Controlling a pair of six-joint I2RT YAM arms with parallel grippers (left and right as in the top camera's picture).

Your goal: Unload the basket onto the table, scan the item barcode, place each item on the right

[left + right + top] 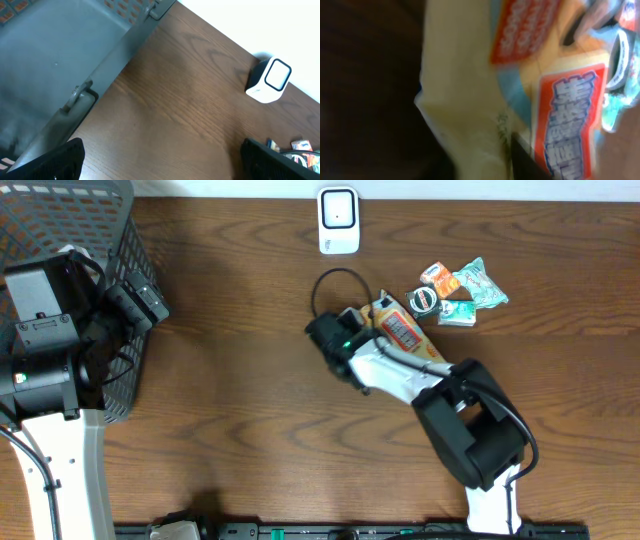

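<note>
Wooden table (pixel 230 410) bears the snack packet (pixel 402 332), well short of the scanner (pixel 338 220); scanning is not yet done. Right gripper (pixel 350 325) sits at its end, whether clamped I cannot tell; left gripper (pixel 165 160) gapes wide.

Mock shop checkout: barcode scanner (pixel 338 220), mesh basket (pixel 110 240), snack packets (pixel 462 288), wood table (pixel 230 380).

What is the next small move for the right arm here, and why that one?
Probably the right gripper should close firmly on the snack packet and lift it slightly. The packet fills the right wrist view, so the gripper is right at it, but a complete grip cannot be confirmed. It lies on the table, apart from the scanner.
</note>
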